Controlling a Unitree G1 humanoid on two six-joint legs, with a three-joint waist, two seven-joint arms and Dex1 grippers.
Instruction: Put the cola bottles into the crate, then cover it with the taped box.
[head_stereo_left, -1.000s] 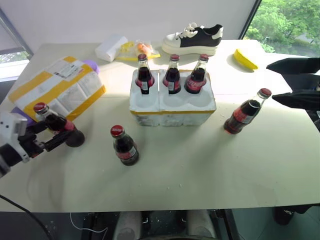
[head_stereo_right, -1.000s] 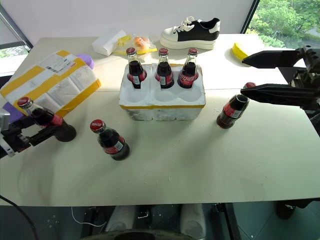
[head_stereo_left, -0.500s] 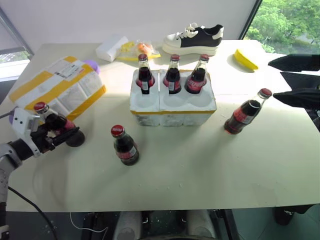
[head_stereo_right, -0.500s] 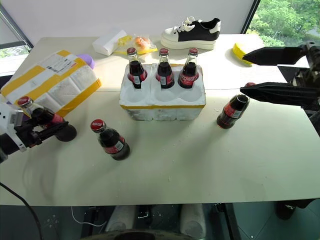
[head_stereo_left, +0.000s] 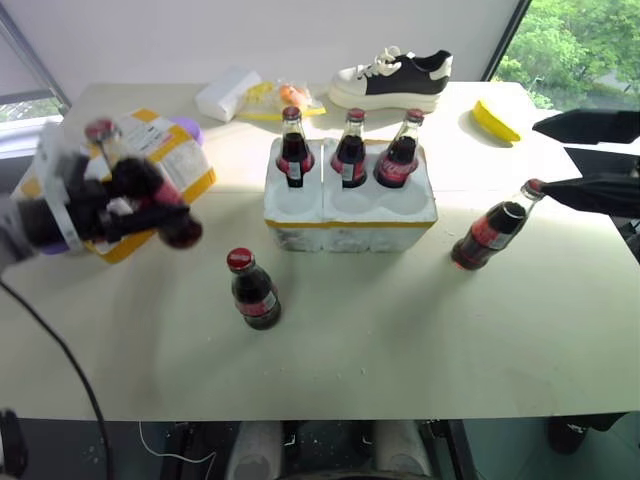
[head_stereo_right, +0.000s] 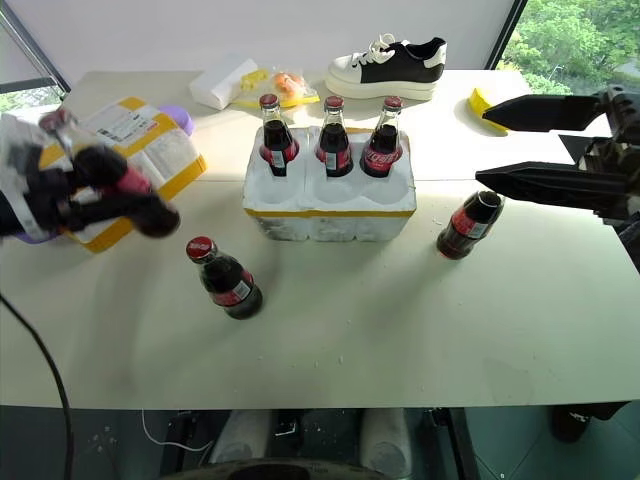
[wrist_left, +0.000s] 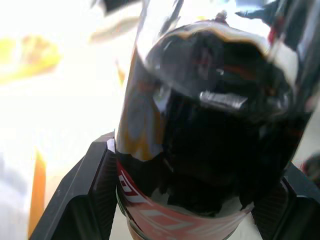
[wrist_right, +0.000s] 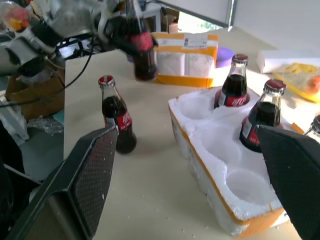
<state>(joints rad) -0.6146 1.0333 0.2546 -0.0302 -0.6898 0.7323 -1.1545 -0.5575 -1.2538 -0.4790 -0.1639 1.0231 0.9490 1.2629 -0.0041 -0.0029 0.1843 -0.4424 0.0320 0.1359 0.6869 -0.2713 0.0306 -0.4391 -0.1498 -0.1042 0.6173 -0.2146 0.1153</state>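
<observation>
My left gripper is shut on a cola bottle and holds it tilted above the table, in front of the taped box. The left wrist view has that bottle between the two fingers. The white crate stands mid-table with three cola bottles in its back row; the front holes are empty. One bottle stands on the table in front of the crate. Another stands to the crate's right. My right gripper hangs open above that bottle, apart from it.
A black-and-white shoe, a white packet, a snack bag and a yellow object lie along the far edge. A purple thing peeks out behind the taped box. The table's near edge runs close below.
My left gripper shut on the bottle at the table's left, then lifted it off the table, up and to the right. The right gripper has stayed where it was.
</observation>
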